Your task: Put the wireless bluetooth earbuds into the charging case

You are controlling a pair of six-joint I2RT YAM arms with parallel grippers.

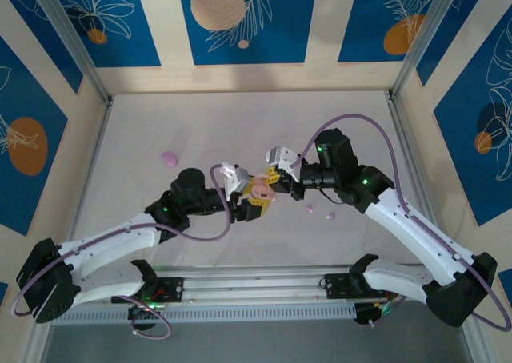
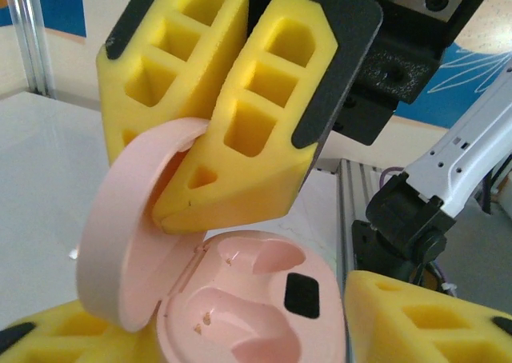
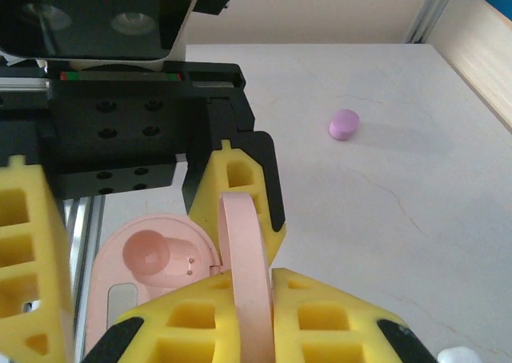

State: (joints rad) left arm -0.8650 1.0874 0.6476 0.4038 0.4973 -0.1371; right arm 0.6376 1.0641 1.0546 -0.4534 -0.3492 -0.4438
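Right hand (image 3: 254, 315) pinches the case lid (image 3: 244, 243); left hand (image 2: 240, 335) is part open around its base (image 2: 248, 295).

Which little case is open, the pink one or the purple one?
The pale pink rounded plastic case is open: lid swung up, both sockets empty. The lilac pebble-shaped case lies shut on the white table.

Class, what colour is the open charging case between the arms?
The charging case is pale pink; the left wrist view shows it best.
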